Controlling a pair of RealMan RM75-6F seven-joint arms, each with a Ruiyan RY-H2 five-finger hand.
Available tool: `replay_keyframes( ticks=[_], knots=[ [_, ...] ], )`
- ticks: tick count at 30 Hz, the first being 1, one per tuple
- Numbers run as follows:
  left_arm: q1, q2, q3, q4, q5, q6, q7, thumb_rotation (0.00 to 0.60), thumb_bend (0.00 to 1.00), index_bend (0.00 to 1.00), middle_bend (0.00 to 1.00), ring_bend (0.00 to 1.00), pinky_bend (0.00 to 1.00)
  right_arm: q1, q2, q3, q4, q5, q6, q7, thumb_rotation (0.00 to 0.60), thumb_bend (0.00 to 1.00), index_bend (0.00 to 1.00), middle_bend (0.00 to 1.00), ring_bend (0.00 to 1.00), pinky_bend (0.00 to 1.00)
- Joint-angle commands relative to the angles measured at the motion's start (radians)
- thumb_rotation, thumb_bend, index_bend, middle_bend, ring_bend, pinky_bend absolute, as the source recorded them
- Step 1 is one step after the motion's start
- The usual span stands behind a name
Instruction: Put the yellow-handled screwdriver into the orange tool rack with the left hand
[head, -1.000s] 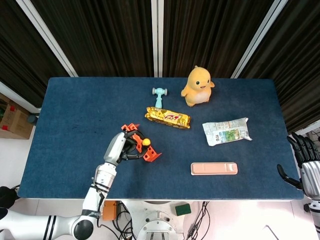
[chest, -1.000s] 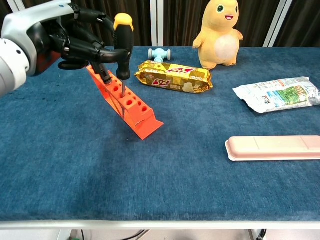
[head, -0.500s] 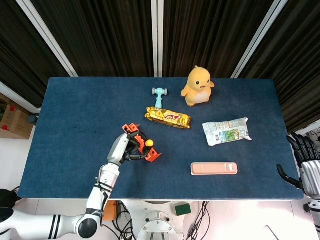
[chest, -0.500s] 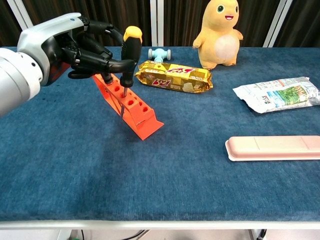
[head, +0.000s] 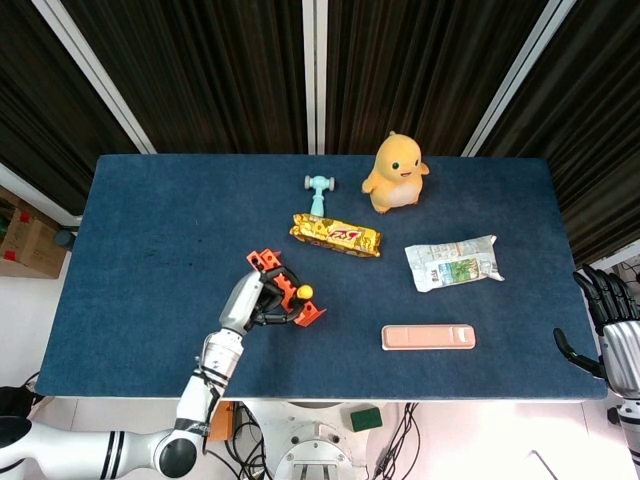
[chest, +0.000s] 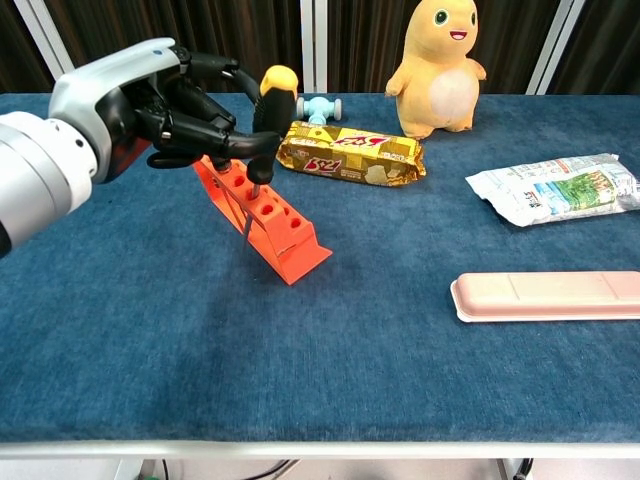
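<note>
Left hand (chest: 170, 105) grips the yellow-and-black-handled screwdriver (chest: 268, 115) upright, upper left; its tip at the orange plastic tool rack (chest: 262, 215) (seating unclear); release remains.

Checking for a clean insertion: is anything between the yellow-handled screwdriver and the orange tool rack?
Nothing visible. The left hand holds the yellow-handled screwdriver upright right over the orange tool rack, its shaft already down at the rack's holes.

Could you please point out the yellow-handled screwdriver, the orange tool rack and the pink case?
yellow-handled screwdriver (chest: 277, 80), chest view, yellow handle top.
orange tool rack (chest: 288, 245), chest view, lower end.
pink case (chest: 545, 296), chest view, lid middle.
</note>
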Motion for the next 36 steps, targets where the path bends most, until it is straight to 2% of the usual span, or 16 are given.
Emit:
replay_keyframes(
  ticks=[1,21,31,36],
  knots=[
    [0.001,-0.006,0.004,0.006,-0.003,-0.006,-0.004,0.600,0.29,0.64,1.00,1.00,1.00,-0.001,0.000,0.000,0.000,0.000,0.001,0.000,0.600,0.34,0.00,0.00,0.00,0.00],
    [0.013,-0.032,0.012,0.058,0.004,-0.046,-0.055,0.600,0.29,0.62,1.00,1.00,1.00,0.000,0.000,0.000,0.001,0.000,0.000,0.002,0.600,0.34,0.00,0.00,0.00,0.00],
    [0.023,-0.024,0.024,0.073,0.031,-0.062,-0.077,0.600,0.29,0.40,1.00,1.00,1.00,0.001,-0.001,0.000,0.000,0.002,-0.003,-0.002,0.600,0.34,0.00,0.00,0.00,0.00],
    [0.024,-0.021,0.028,0.076,0.036,-0.072,-0.079,0.600,0.29,0.34,1.00,1.00,1.00,0.001,-0.001,0.000,-0.001,0.002,-0.003,-0.003,0.600,0.34,0.00,0.00,0.00,0.00]
  ],
)
